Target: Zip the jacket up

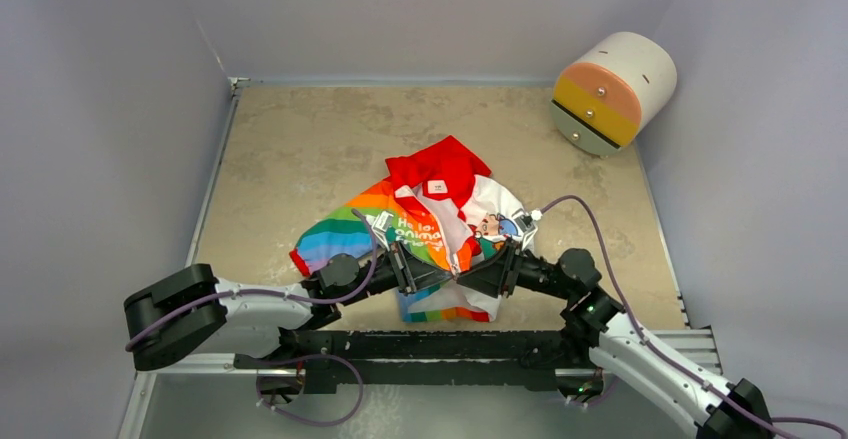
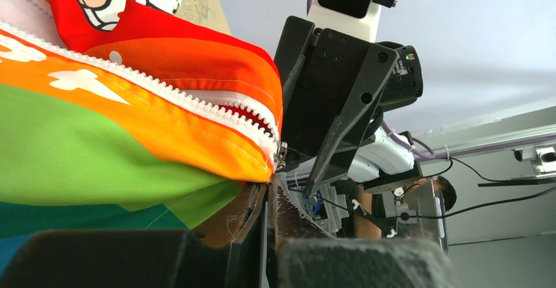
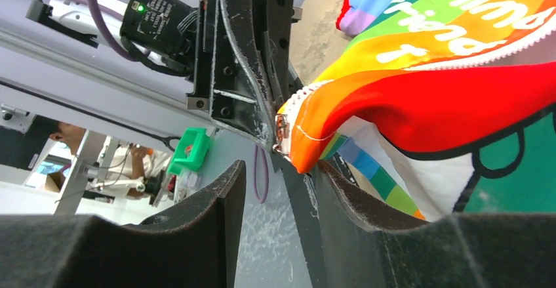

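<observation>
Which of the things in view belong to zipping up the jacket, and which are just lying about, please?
Belong to the job: the jacket; its zipper; left gripper, pinching its bottom edge; right gripper, open beside it.
Just lying about: the white cylinder with an orange-and-yellow face, far right corner.

Saw jacket (image 2: 131,137) filling left half: red, orange, green bands, cartoon print at top. Traced white zipper (image 2: 216,107) slanting down-right, teeth parted near lower end. Found small metal slider (image 2: 282,151) at bottom corner. Found left gripper (image 2: 267,199) clamped on hem just below slider. Saw right gripper (image 2: 308,182) close beside, black, one finger tapering down toward slider; could not tell jaw gap. Glimpsed person (image 2: 367,212) and cables (image 2: 485,170) behind.
</observation>
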